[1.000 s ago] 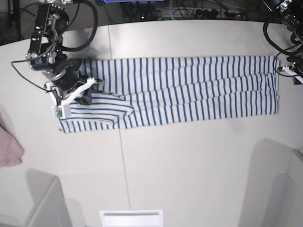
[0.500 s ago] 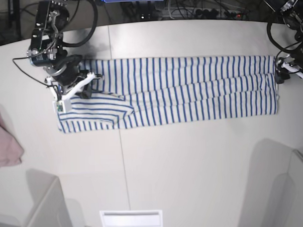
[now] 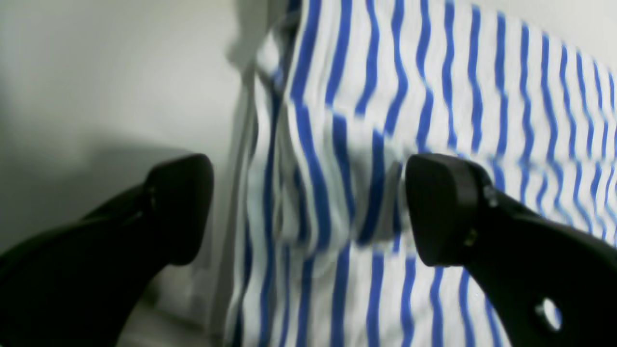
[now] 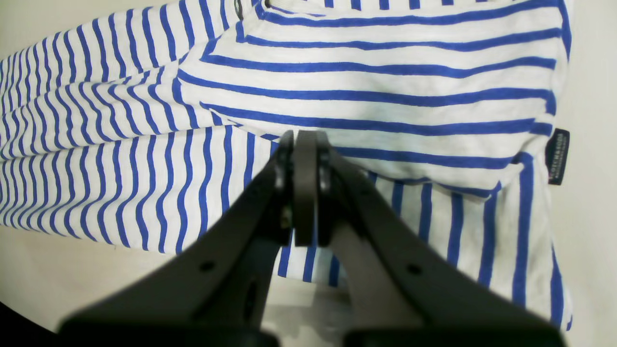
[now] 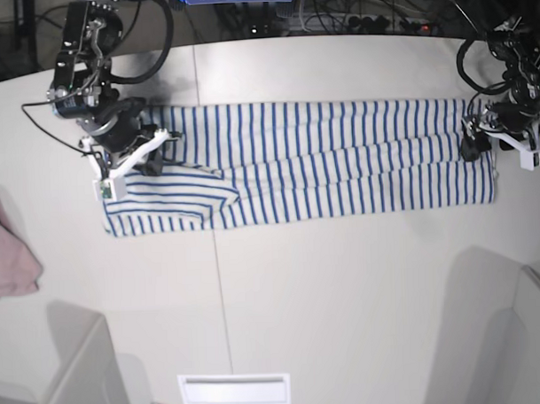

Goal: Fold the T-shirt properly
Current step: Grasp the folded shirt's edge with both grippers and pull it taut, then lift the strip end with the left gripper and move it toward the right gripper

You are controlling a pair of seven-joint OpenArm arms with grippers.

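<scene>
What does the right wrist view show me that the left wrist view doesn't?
Only the right wrist view shows the small black tag at the shirt's edge, a sleeve folded over the body, and the right end effector shut, with no cloth visibly between its fingertips. Only the left wrist view shows the left end effector open, straddling a bunched edge. Both show the striped T-shirt on the pale table.

Left gripper spread wide, right gripper closed

Base looks down; wrist views closely share the T-shirt.
</scene>
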